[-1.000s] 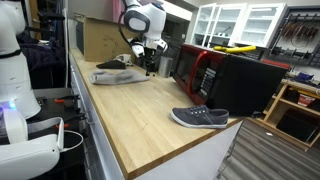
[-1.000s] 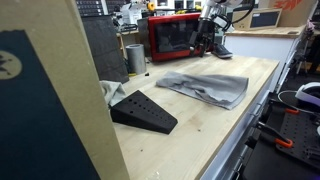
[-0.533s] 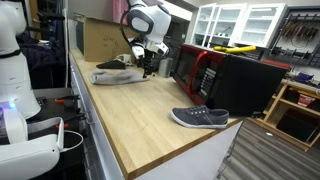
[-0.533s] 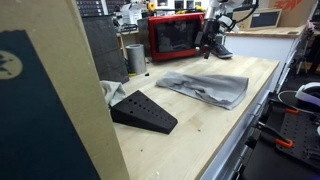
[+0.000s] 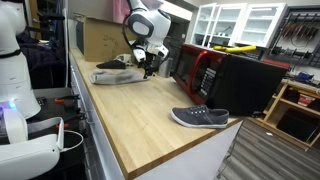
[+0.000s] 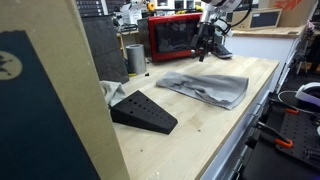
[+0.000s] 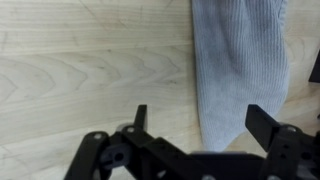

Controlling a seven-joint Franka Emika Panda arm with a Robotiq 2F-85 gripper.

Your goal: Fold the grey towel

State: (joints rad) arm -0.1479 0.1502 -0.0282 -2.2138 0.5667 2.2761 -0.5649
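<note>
- black wedge (image 6: 143, 111): on the worktop (image 6: 190, 135), just in front of the grey towel (image 6: 205, 88).
- grey towel: spread out and rumpled, lying on the worktop at mid-depth.
- claw (image 6: 204, 50): above the grey towel's far end, fingers wide apart, gripping nothing.
- red microwave (image 6: 173, 37): beyond the grey towel, at the worktop's back.

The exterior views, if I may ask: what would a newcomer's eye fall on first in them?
The crumpled light grey cloth towel lying on the pale wooden countertop, with the black gripper hanging open over one end of it. Next, the shiny red microwave standing on the same countertop, and the dark grey slip-on shoe with white sole alone near the counter's other end.
</note>
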